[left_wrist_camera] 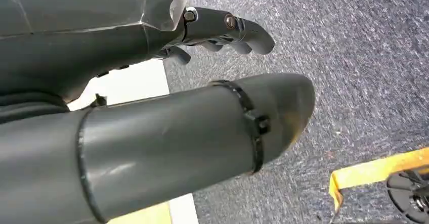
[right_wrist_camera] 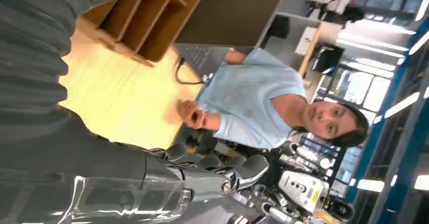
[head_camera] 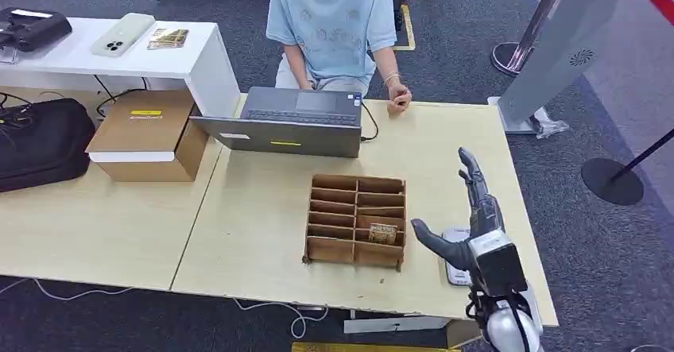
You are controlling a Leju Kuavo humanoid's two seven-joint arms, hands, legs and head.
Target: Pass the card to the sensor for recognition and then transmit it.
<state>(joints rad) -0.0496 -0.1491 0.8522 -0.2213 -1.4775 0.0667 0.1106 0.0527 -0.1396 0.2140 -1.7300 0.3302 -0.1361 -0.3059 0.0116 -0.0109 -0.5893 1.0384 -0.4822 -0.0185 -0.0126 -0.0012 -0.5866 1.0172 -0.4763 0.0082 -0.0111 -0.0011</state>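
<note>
Card point(head_camera: 382, 233) sits upright in a right-column slot of the wooden organizer point(head_camera: 355, 219) on the tabletop point(head_camera: 262, 209), long axis across the slot. Right hand point(head_camera: 471, 225) is nearer, just right of the organizer, fingers spread, empty, over the white sensor point(head_camera: 453, 266). Left hand point(left_wrist_camera: 152, 107) hangs over carpet, empty. No legible writing.

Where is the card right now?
In the head view, the card stands in a right-hand compartment of the wooden organizer, near its front edge, just left of the open right hand.
</note>
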